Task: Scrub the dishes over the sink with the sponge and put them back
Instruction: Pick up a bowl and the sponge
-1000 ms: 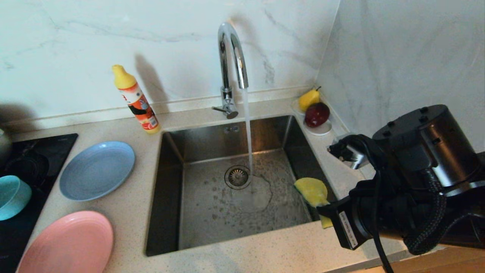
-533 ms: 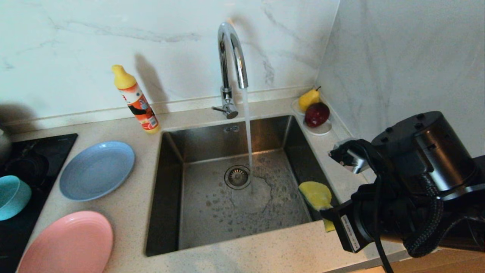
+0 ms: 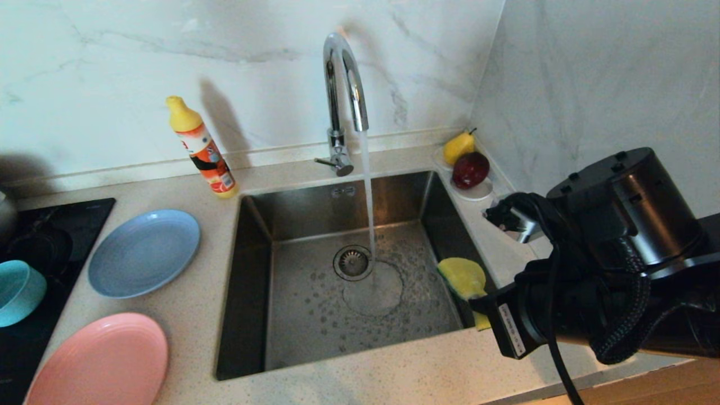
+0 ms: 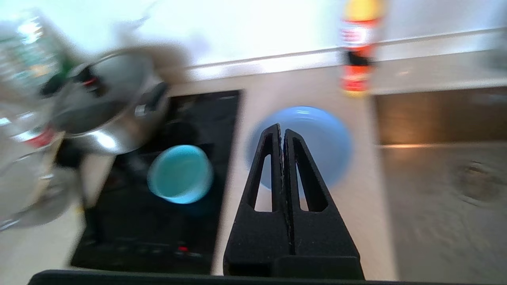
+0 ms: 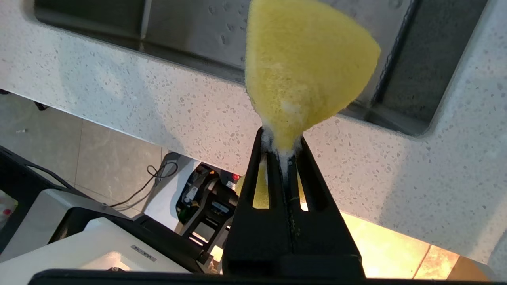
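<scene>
The yellow sponge (image 3: 462, 277) hangs over the right edge of the steel sink (image 3: 315, 315), pinched around its middle in my right gripper (image 5: 282, 138), which is shut on it with foam at the tips. The light-blue plate (image 3: 144, 253) and the pink plate (image 3: 95, 363) lie on the counter left of the sink. On the black hob sits the teal bowl (image 3: 17, 292). My left gripper (image 4: 282, 128) is shut and holds nothing. It hovers above the counter, pointing towards the light-blue plate (image 4: 321, 134), with the bowl (image 4: 180, 174) off to one side.
Water runs from the chrome tap (image 3: 343, 84) onto the drain. An orange soap bottle (image 3: 202, 149) stands behind the sink's left corner. A saucer with a pear and an apple (image 3: 469, 163) sits in the back right corner. A steel pot (image 4: 111, 107) stands on the hob.
My right gripper has wavered slightly with the sponge and ended a little further left over the sink's right edge. Water keeps running and the plates have not moved.
</scene>
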Tool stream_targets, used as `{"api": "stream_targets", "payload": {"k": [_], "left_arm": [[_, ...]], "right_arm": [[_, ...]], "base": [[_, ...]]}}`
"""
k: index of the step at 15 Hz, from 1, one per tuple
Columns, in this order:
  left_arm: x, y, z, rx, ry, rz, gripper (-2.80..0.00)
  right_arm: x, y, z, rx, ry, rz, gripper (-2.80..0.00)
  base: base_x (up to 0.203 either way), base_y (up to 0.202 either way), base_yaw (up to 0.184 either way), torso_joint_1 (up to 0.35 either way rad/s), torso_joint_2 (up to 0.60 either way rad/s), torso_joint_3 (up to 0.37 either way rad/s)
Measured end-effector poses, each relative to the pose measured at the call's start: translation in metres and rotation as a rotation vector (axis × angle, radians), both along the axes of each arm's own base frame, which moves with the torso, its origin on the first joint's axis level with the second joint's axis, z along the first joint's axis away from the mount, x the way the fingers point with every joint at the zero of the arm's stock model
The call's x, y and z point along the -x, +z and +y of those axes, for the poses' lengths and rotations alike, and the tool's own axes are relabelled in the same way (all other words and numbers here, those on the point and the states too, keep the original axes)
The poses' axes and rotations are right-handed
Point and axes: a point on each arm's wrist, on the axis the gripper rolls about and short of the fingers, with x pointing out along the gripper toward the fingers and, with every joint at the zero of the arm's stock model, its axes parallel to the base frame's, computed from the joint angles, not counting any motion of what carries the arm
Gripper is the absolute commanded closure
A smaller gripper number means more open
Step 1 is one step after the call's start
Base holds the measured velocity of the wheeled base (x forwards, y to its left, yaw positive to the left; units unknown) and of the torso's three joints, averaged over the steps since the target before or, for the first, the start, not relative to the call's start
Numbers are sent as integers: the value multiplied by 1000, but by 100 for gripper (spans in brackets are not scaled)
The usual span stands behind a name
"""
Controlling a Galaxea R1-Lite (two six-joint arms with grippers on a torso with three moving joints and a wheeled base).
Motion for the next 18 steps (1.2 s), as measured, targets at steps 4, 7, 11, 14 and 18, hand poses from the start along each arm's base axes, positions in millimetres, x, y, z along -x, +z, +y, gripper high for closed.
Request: {"api": "stream_targets", "payload": {"k": [4,7,11,14,18], "left_arm": [[-99,27,19,12,156,152,0],[-164,26,68,73,246,240,0],[-187,12,148,346,273,314,0],[-174,-2,188,583,289,361,-81],[-159,-23,218,778,375,387,-280]], "right_arm": [[-5,2,5,-4,1,-4,0],[-7,-1,8,2,2,3,0],[-10,-3,11,7,4,10,0],[-12,-4,13,9,4,13,0],[-13,-4,13,9,0,14,0]], "base": [[0,0,0,0,0,0],[0,0,0,0,0,0],[0,0,0,0,0,0],[0,0,0,0,0,0],[0,0,0,0,0,0]]}}
